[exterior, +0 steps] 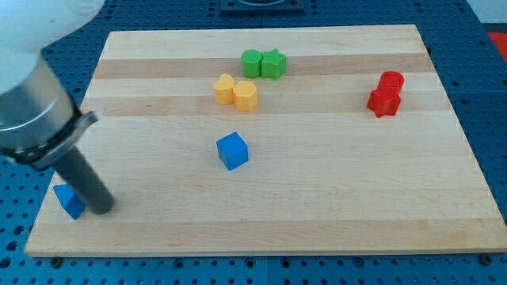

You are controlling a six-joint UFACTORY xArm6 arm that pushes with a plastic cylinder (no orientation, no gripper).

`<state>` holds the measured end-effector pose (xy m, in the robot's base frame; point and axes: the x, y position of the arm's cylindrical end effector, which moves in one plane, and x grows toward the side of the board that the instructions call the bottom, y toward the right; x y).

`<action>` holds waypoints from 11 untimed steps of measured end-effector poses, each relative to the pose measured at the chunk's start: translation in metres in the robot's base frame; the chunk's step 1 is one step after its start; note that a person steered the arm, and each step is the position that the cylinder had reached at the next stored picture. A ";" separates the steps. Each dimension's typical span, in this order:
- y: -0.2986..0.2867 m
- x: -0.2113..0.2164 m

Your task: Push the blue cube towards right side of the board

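Observation:
A blue cube (232, 150) sits left of the board's middle. A second blue block (69, 200) lies near the bottom left corner, partly hidden by my rod. My tip (101, 209) rests on the board right beside that second block, touching its right side, far to the left of and below the blue cube.
Two green blocks (263, 62) sit together near the view's top middle. Two yellow blocks (235, 91) sit together just below them. Two red blocks (386, 93) sit together at the upper right. The wooden board's right edge (467, 142) borders blue pegboard.

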<state>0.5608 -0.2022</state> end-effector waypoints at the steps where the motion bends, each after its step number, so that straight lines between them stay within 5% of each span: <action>1: 0.054 -0.034; 4: 0.220 -0.098; 5: 0.237 -0.102; 8: 0.132 -0.074; 10: 0.251 -0.068; 11: 0.229 -0.064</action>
